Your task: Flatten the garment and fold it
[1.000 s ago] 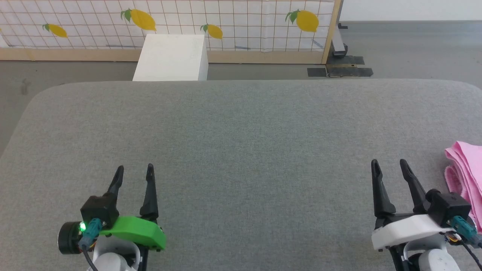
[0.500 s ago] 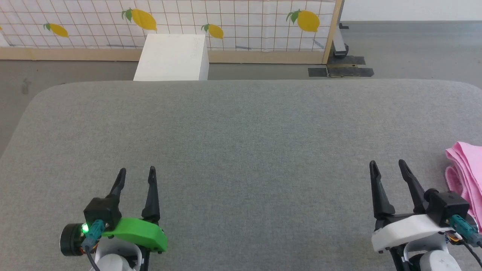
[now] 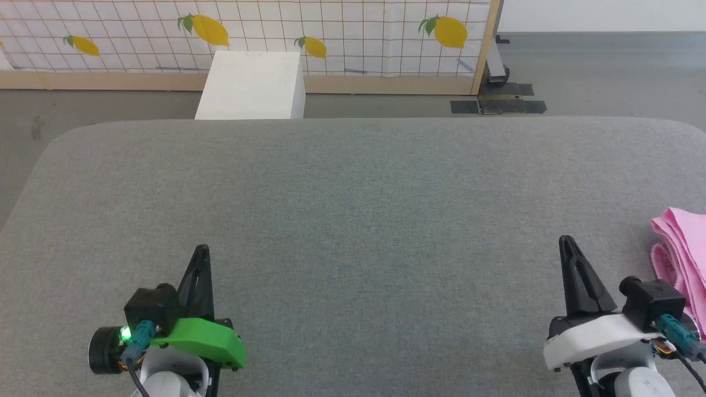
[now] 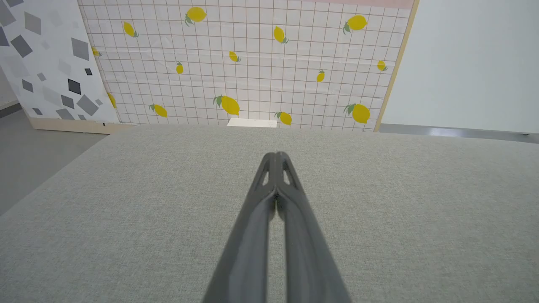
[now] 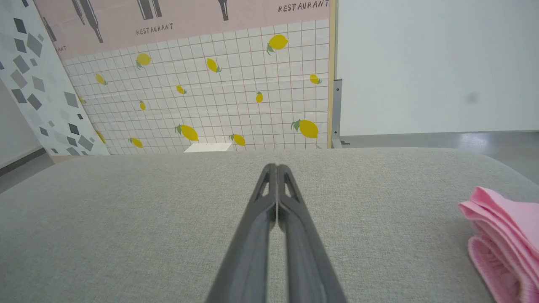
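- left gripper (image 3: 202,251), lower left of the head view: fingers clenched together with nothing between them, above the grey fabric surface (image 3: 353,209).
- right gripper (image 3: 566,242), lower right: fingers likewise pressed together, empty.
- the garment (image 3: 681,259), pink and folded, lies at the right edge, near the right gripper but apart from it.
- a white box (image 3: 251,85) and a lemon-print screen (image 3: 342,33) sit along the top.

**Grey fabric surface (image 3: 353,209), lemon-print screen (image 3: 353,33) behind**

The surface has rounded far corners. Beyond it a white box (image 3: 251,85) stands on the grey floor (image 3: 606,71) before the wood-framed screen. Black tape patches (image 3: 499,105) lie by the screen's post, and a white wall (image 5: 421,63) rises to its right.
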{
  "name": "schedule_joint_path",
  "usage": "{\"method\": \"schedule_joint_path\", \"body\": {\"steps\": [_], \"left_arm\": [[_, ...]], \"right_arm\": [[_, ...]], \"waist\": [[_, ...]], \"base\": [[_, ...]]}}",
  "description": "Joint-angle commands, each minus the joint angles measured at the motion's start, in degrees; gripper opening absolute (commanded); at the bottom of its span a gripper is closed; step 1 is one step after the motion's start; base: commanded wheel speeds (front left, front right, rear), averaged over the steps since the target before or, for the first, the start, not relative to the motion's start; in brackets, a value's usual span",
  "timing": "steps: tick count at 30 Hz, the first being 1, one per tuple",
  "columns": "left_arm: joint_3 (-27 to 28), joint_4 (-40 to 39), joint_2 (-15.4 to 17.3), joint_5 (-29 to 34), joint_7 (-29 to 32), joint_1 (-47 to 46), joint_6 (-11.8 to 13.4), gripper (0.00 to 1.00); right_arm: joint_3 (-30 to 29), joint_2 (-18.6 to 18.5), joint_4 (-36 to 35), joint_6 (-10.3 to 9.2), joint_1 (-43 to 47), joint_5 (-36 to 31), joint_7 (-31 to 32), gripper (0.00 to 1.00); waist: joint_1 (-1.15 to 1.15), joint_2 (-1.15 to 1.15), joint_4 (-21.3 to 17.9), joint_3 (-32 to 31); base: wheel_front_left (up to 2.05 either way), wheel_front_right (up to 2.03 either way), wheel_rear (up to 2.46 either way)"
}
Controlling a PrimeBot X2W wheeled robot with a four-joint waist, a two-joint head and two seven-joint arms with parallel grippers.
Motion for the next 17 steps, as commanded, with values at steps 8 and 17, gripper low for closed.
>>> {"method": "schedule_joint_path", "body": {"steps": [8,17], "left_arm": [[0.29,-1.13,-0.35,1.02,1.13,0.55,0.03,0.0],[0.46,-1.96,-0.6,1.72,2.09,0.86,0.05,0.0]], "right_arm": [[0.22,0.01,-0.99,-0.01,0.27,-0.97,0.96,0.0],[0.4,0.01,-1.59,-0.02,0.41,-1.57,1.76,0.0]], "waist": [[0.0,0.0,-0.1,-0.12],[0.0,0.0,-0.21,-0.24]], "base": [[0.0,0.0,0.0],[0.0,0.0,0.0]]}}
